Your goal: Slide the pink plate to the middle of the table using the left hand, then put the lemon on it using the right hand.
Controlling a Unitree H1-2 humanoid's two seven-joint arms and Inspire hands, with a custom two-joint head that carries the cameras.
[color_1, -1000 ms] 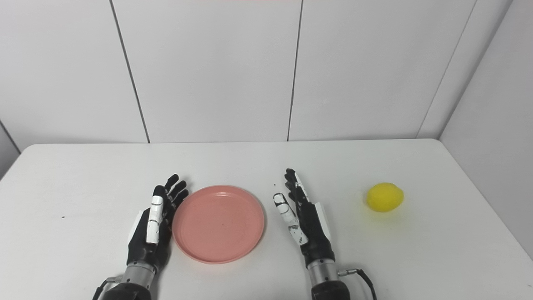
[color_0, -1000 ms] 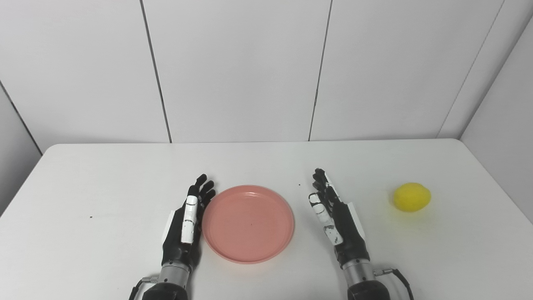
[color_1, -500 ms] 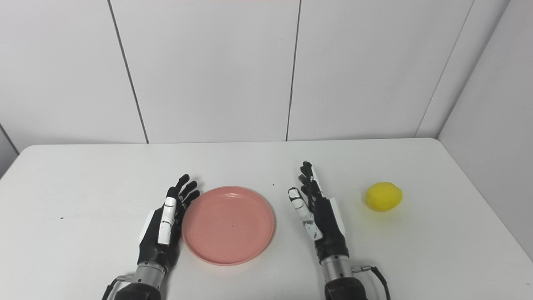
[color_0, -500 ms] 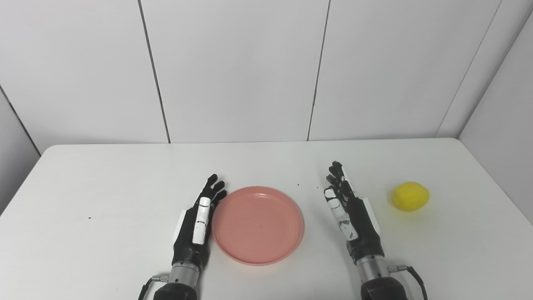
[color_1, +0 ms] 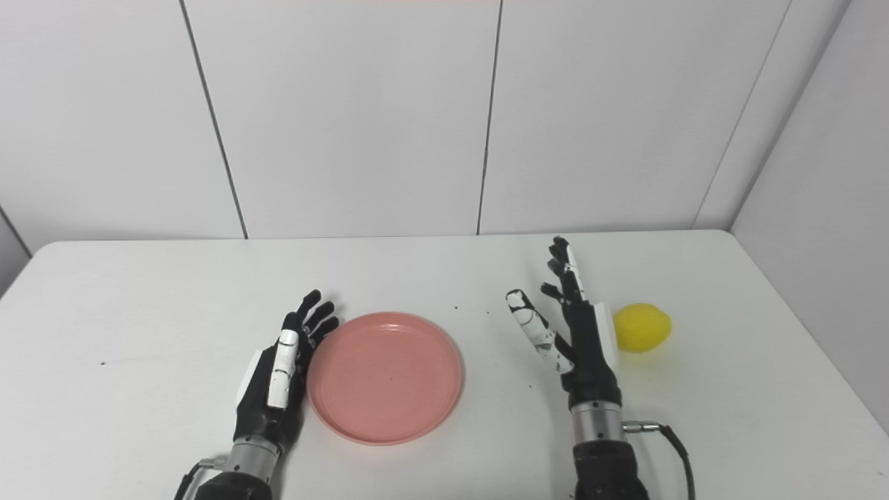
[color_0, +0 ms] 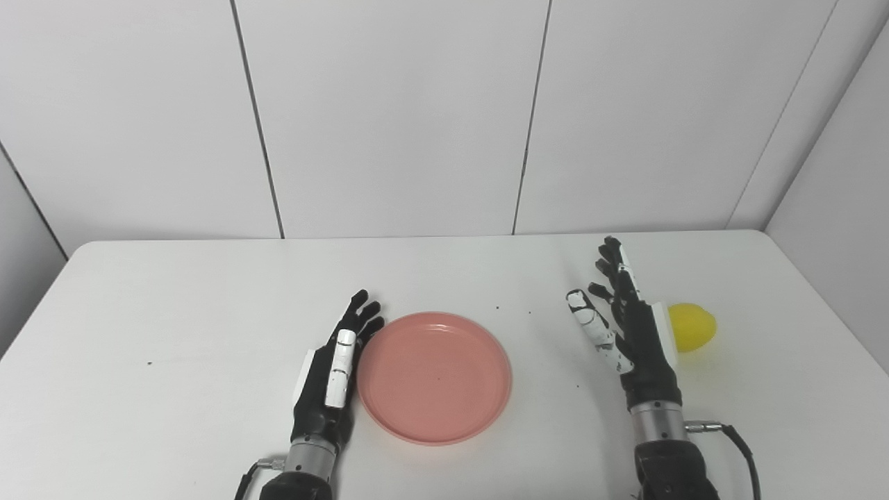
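Two robot hands on my white table, a pink plate between them and a lemon off to the right

I see the pink plate (color_0: 435, 377) lying flat near the middle of the table (color_0: 173, 305), a little toward the front edge. My left hand (color_0: 330, 375) stands on its edge with its fingers straight and slightly fanned, holding nothing, its palm side against the plate's left rim. My right hand (color_0: 628, 330) is raised edge-on well to the right of the plate, fingers spread and thumb angled out toward the plate, empty. The yellow lemon (color_0: 691, 326) rests on the table just behind that hand, which partly hides it in the left eye view; I cannot tell whether they touch
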